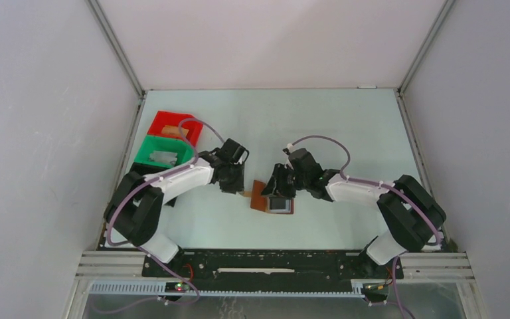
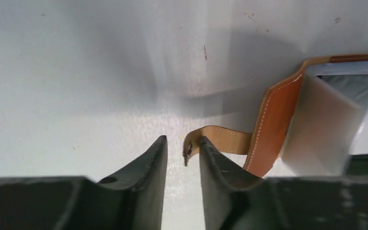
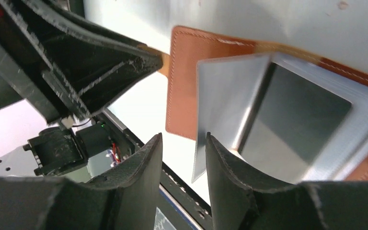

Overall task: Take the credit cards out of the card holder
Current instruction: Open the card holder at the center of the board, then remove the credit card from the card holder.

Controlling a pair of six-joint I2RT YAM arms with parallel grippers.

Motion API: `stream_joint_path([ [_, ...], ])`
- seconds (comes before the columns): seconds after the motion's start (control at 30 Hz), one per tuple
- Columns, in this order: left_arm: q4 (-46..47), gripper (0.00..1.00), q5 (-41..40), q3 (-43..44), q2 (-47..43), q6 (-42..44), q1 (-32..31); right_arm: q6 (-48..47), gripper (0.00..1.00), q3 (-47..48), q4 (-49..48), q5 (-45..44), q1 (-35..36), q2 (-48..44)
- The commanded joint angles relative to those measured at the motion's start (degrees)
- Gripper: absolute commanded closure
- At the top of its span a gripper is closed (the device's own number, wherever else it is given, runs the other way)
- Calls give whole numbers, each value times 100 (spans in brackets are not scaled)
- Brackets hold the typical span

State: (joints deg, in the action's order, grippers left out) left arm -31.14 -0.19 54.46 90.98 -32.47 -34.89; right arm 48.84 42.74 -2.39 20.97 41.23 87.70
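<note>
Pale worktop [image 1: 332, 126], enclosed by plain grey walls [image 1: 33, 133].
At front centre, card holder [image 1: 259, 197] laid open with credit cards [image 1: 279, 204] seated inside; left tool [image 2: 182, 143] narrowly parted at the strap [image 2: 223, 139], right tool [image 3: 184, 139] narrowly parted at the cards' edge.
</note>
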Motion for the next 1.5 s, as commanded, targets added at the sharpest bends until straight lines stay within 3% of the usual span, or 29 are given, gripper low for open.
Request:
stream_joint_path([
  [0.0,-460,60,-357,192,-593,230,75,140,53,425,-396,65,112,346],
  [0.13,-1137,60,-1437,622,-1125,325,165,297,57,629,-446,86,125,704],
  [0.27,-1227,60,-1720,825,-1815,201,367,392,57,814,-446,93,167,1048],
  [0.4,-904,59,-1088,847,-2191,139,369,383,59,990,-336,44,167,1407],
  [0.53,-1,63,190,394,-2282,-57,362,341,60,1131,-236,119,154,1604],
  [0.73,731,66,1797,88,-1870,-376,361,49,60,1099,301,-234,166,1159],
  [0.87,1867,66,2562,-343,-1658,-1030,361,-92,60,892,585,-460,147,713],
  [1.23,2103,68,2689,-268,-1013,-1172,290,1,69,762,305,-393,156,890],
  [1.47,2588,75,2279,-741,-1053,-1519,290,205,89,841,-316,-235,169,1702],
])
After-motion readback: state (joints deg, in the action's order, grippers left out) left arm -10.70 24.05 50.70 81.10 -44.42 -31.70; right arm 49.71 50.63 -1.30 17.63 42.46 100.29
